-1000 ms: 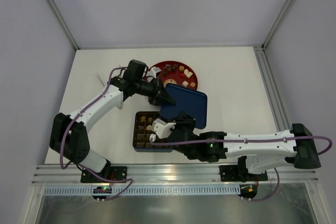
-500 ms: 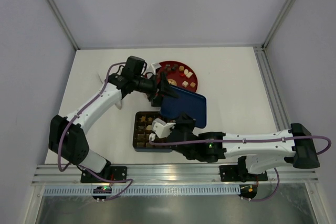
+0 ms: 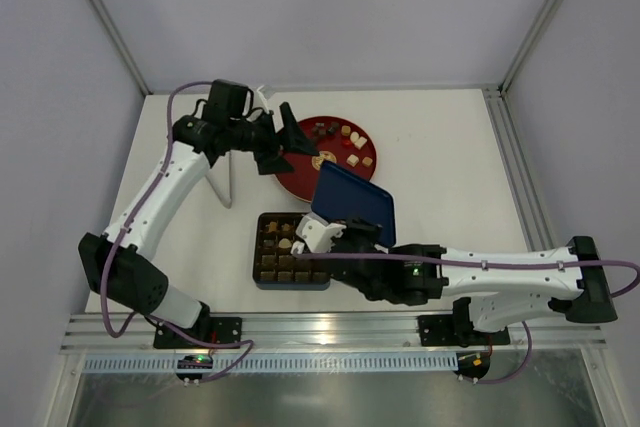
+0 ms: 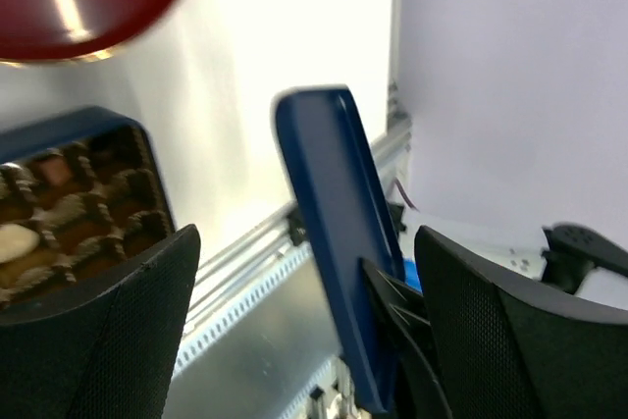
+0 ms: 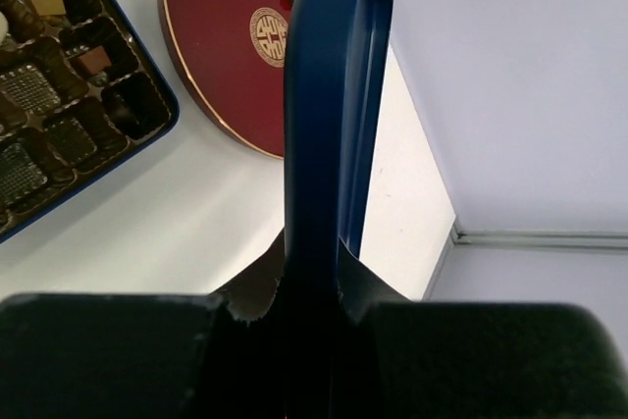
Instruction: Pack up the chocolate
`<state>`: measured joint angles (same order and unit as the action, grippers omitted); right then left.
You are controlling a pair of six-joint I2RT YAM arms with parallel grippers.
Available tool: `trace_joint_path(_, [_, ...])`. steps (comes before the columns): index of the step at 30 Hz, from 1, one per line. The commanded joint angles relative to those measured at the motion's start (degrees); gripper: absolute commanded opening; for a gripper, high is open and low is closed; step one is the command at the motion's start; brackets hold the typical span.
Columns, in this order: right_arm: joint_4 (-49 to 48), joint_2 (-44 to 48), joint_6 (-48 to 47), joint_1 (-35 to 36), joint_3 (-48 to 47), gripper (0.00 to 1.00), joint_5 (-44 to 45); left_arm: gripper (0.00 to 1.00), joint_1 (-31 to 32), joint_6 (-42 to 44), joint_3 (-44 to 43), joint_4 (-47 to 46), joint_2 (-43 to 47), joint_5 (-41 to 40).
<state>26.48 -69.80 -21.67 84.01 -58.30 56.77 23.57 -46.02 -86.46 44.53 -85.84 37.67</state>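
Chocolate pieces (image 3: 343,137) lie on the round red plate (image 3: 300,175) at the back. A few more lie in the dark blue box tray (image 3: 290,284), whose mostly empty cells (image 5: 59,76) also show in the right wrist view. My right gripper (image 3: 352,234) is shut on the lower edge of the dark blue lid (image 3: 352,202), which stands tilted on edge over the tray's right side. The lid (image 5: 324,95) rises straight out of the closed right gripper (image 5: 316,287). My left gripper (image 3: 283,145) hangs open over the plate's left rim, apart from the lid (image 4: 334,223).
A thin white bent piece (image 3: 225,179) stands left of the plate. A gold emblem (image 5: 267,24) marks the red plate's (image 5: 211,76) middle. The aluminium rail (image 3: 330,332) runs along the near edge. Walls close in the table's back and sides.
My left gripper opened, let go of the lid and drew back up and to the left. The right gripper closed on the lid, which now stands steeper.
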Motion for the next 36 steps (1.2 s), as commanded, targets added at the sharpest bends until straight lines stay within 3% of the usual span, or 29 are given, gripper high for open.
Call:
trace_joint_path(1, [4.98, 3.18, 8.20, 0.11, -4.18, 0.04, -2.36, 0.87, -2.91, 5.23, -4.42, 5.74, 1.20, -8.04])
trace_joint_path(8, [10.52, 6.43, 21.28, -2.17, -7.26, 0.04, -10.34, 0.80, -5.99, 9.37, -6.19, 10.83, 3.57, -24.99])
trace_joint_path(13, [8.77, 11.95, 32.64, -9.63, -6.48, 0.04, -25.98, 0.68, -6.17, 9.99, 5.99, 10.14, 9.19, -38.96])
trace_joint_path(16, [4.47, 14.77, 39.67, -17.63, -3.41, 0.04, -38.46, 0.63, -6.43, 8.85, 14.35, 8.91, 13.41, -42.75])
trace_joint_path(22, [-5.81, 19.43, 51.01, -28.45, 2.92, 0.04, -55.96, 0.49, -7.49, 3.58, 28.33, 5.75, 19.83, -42.95])
trace_joint_path(27, [-16.88, 20.41, 61.89, -36.53, 10.46, 0.04, -68.96, 0.43, -7.66, 0.15, 35.56, 2.05, 21.24, -40.58])
trace_joint_path(32, [-31.54, 21.11, 70.62, -41.02, 18.57, 0.04, -74.87, 0.37, -7.75, -1.79, 40.91, -0.50, 21.51, -38.20])
trace_joint_path(36, [-37.98, 21.72, 75.36, -43.84, 23.74, 0.04, -77.51, 0.31, -7.75, -3.46, 44.34, -2.43, 21.68, -36.45])
